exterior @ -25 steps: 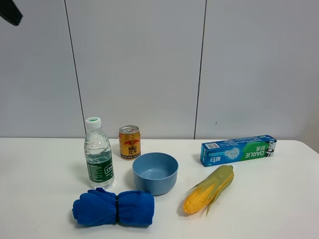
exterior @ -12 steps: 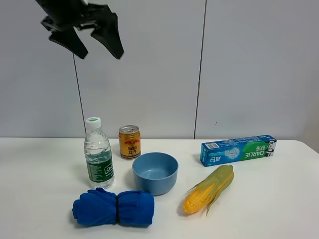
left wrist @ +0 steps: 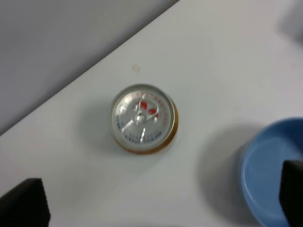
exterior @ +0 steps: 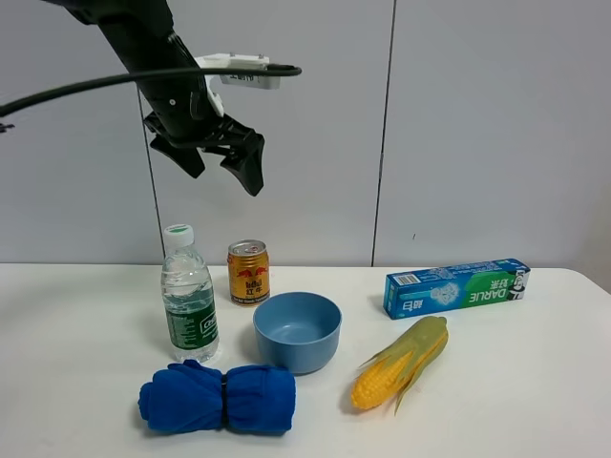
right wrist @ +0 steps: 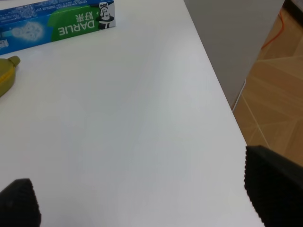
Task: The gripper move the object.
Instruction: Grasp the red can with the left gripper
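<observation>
The left claw (exterior: 225,177) has dropped to hang above the can (exterior: 248,273), fingers (exterior: 249,164) apart, its arm (exterior: 143,38) partly cut off.

The left wrist view is blurred, so the print on the silver top of the gold can (left wrist: 143,118) is unreadable; the blue bowl (left wrist: 270,175) is cut by the frame edge; the left pincer (left wrist: 158,197) shows only two dark finger ends; in the right wrist view the right pincer (right wrist: 146,196) shows only tips, and the toothpaste box (right wrist: 57,21) and corn (right wrist: 7,75) run out of frame.
</observation>
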Controlling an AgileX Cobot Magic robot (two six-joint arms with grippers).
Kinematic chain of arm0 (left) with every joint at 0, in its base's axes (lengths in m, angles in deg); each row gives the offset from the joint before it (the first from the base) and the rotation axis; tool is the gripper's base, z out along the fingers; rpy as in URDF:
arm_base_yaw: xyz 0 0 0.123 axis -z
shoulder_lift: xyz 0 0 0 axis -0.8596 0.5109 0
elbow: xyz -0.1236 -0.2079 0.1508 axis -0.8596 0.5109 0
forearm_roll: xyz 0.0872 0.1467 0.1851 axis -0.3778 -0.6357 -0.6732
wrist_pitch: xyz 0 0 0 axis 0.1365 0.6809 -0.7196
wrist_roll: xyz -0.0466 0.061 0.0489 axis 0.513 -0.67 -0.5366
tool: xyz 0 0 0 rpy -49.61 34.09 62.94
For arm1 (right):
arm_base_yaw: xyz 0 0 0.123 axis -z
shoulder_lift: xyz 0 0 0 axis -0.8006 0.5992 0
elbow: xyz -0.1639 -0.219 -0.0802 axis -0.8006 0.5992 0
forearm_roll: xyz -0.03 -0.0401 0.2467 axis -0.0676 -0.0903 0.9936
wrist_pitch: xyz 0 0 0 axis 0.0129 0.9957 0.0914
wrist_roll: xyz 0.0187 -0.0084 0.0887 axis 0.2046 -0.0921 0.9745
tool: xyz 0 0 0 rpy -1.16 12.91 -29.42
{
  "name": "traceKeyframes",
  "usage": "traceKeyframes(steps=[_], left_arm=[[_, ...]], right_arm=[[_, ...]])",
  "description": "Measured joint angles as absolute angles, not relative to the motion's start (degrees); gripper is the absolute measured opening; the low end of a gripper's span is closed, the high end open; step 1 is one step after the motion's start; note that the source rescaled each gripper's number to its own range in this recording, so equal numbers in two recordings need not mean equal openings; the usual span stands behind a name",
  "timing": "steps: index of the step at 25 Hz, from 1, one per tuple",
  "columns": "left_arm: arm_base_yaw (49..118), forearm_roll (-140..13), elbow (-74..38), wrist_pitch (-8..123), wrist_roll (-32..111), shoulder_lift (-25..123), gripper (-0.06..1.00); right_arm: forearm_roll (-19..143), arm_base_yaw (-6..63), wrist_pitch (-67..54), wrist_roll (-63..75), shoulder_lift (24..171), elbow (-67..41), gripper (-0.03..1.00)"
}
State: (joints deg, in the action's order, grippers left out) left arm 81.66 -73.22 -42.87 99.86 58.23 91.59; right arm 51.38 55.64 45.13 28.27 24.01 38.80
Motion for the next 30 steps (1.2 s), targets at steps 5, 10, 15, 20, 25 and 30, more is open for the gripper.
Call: traceKeyframes(steps=[5, 10, 15, 20, 25, 30], left_arm=[[81.66, -73.29, -42.87, 95.98, 58.23, 95.0, 0.99], [81.66, -73.36, -43.02, 92.42, 58.29, 98.64, 0.99], [81.66, -73.2, -43.24, 89.88, 58.29, 101.72, 0.99], [81.66, -71.94, -43.29, 85.97, 58.29, 103.88, 0.99], [81.66, -70.69, -43.29, 82.47, 58.22, 105.39, 0.99], [81.3, -70.49, -43.29, 80.9, 58.22, 107.09, 0.99]], right_arm=[[51.38, 55.64, 45.13, 28.27, 24.01, 38.8, 1.0], [51.38, 55.64, 45.13, 28.27, 24.01, 38.8, 1.0], [51.38, 55.64, 45.13, 28.27, 24.01, 38.8, 1.0], [51.38, 55.64, 45.13, 28.27, 24.01, 38.8, 1.0], [51.38, 55.64, 45.13, 28.27, 24.01, 38.8, 1.0], [51.38, 55.64, 45.13, 28.27, 24.01, 38.8, 1.0]])
